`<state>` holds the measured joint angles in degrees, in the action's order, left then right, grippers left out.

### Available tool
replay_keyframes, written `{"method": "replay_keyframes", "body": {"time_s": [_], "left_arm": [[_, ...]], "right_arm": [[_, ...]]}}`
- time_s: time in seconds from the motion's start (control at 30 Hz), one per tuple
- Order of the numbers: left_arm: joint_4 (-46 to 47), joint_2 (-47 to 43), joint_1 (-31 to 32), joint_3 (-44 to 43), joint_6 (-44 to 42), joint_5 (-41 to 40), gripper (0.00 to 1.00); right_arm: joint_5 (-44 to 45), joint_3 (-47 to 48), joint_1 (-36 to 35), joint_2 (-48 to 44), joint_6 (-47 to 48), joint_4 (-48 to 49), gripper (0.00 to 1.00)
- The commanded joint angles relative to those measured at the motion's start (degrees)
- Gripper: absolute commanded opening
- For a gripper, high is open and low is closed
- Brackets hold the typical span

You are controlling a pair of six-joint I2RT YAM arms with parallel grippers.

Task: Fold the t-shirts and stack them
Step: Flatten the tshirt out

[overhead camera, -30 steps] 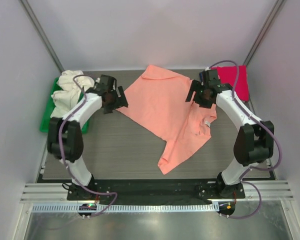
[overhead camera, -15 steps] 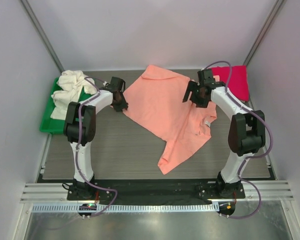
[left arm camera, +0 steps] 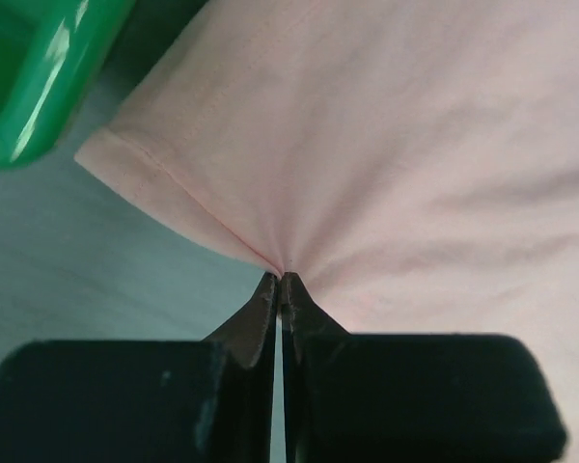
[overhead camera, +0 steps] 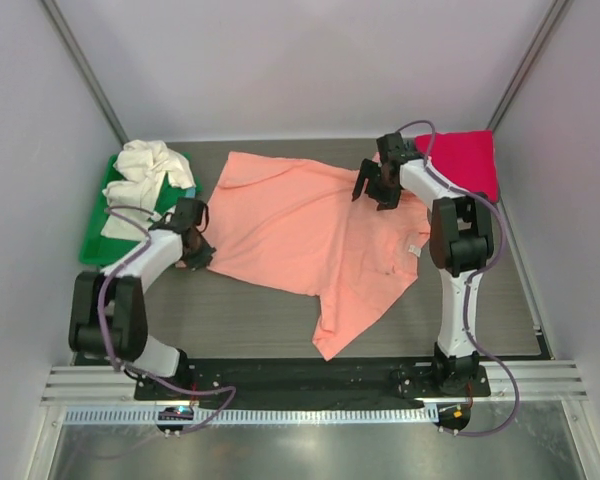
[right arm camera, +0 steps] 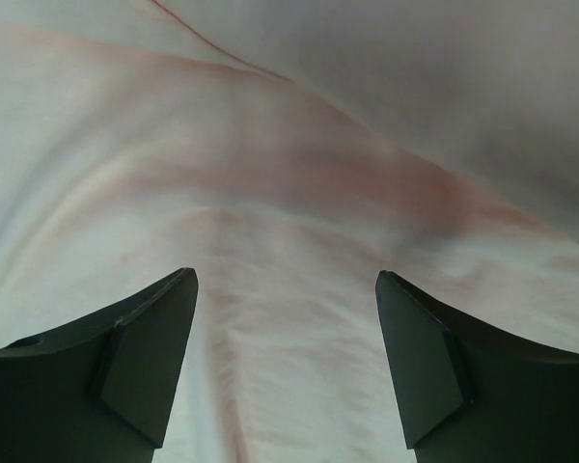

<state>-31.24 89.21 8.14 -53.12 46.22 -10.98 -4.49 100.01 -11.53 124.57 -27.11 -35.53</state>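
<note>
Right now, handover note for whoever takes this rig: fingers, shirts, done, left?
Left gripper: shut, fingers pinching the left edge of the salmon-pink shirt.
Right gripper: open over the same shirt's far side, holding nothing.
Cream-white shirt: bunched on the green tray. Magenta-red shirt: far right corner.
Done: pink shirt spread out, no fold yet. Left: fold it, then the others, stack.

So the surface (overhead camera: 250,310) is dark wood-grain stuff. A salmon-pink t-shirt (overhead camera: 310,225) is sprawled flat across the middle, a bit rumpled, one end reaching toward the near edge. There's a magenta-red t-shirt (overhead camera: 465,160) in the far right corner and a green tray (overhead camera: 92,248) at the far left.
</note>
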Motion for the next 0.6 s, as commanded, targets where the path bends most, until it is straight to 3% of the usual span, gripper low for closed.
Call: {"method": "replay_keyframes", "body": {"time_s": [0.0, 0.23, 0.43, 0.57], "left_arm": [[-3.4, -11.1, 0.6, 5.5, 2.9, 0.6, 0.0], [-8.2, -28.1, 1.8, 14.9, 9.1, 7.3, 0.0], [-19.1, -47.9, 2.8, 16.9, 14.7, 3.7, 0.0], [-21.1, -51.3, 4.4, 18.0, 17.9, 1.0, 0.0]], "right_arm": [[-1.5, 2.4, -1.2, 0.6, 0.0, -1.5, 0.81], [-4.8, 7.2, -3.8, 3.0, 3.9, -3.4, 0.81], [-6.0, 14.5, -3.9, 9.5, 5.8, -7.5, 0.82], [-6.2, 26.4, -3.9, 18.0, 6.1, -12.3, 0.82]]}}
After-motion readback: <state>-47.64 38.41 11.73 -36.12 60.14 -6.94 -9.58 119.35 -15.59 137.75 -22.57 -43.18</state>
